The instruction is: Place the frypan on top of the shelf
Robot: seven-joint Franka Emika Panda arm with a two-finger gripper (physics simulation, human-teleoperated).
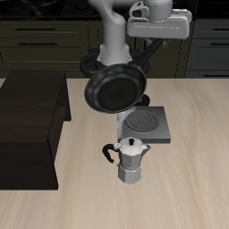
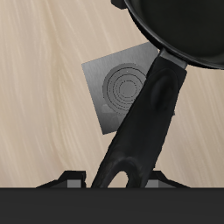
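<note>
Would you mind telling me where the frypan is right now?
In the exterior view the frypan hangs tilted in the air, held by its handle in the hand, above the burner plate and moka pot, beside the shelf.

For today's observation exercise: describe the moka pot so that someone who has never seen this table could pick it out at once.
Start at the large dark shelf on the light wooden table, then look across to the grey square burner plate. Just in front of it, nearer the table's front edge, stands the moka pot. It alone is silver and faceted, with a black knob and side handle, unlike the round black frypan held tilted above.

flat shelf (image 1: pixel 31 125) top bare, moka pot (image 1: pixel 131 161) and burner plate (image 1: pixel 148 125) standing beside it
</note>
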